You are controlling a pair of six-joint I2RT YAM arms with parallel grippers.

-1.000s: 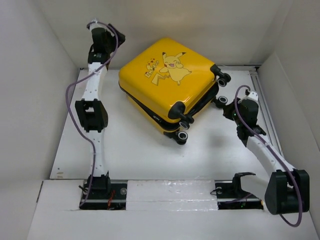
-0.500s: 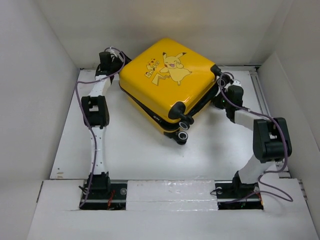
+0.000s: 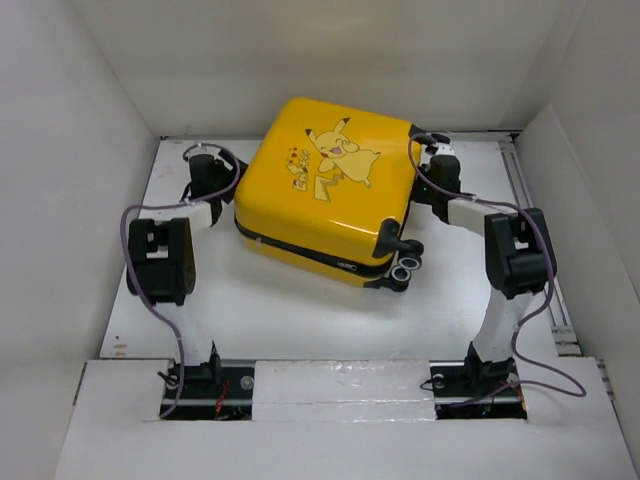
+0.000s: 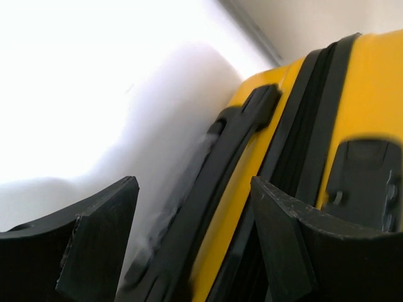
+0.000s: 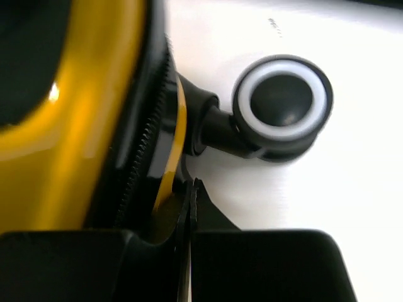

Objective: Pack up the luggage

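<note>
The luggage point(image 3: 325, 205) is showing a Pikachu cartoon; its lettering is unreadable. The left gripper point(image 4: 192, 201) is gaping beside the handle point(image 4: 220, 163), the right gripper point(image 5: 189, 207) pinching together by a wheel point(image 5: 281, 100).

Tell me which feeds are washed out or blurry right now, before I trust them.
Top external: evenly lit and sharp, with a soft shadow under the luggage. Left wrist: the table is blown out to white, and the luggage's handle looks smeared. Right wrist: very close, the wheel is soft-edged, and there is a small glare spot on the yellow shell.
</note>
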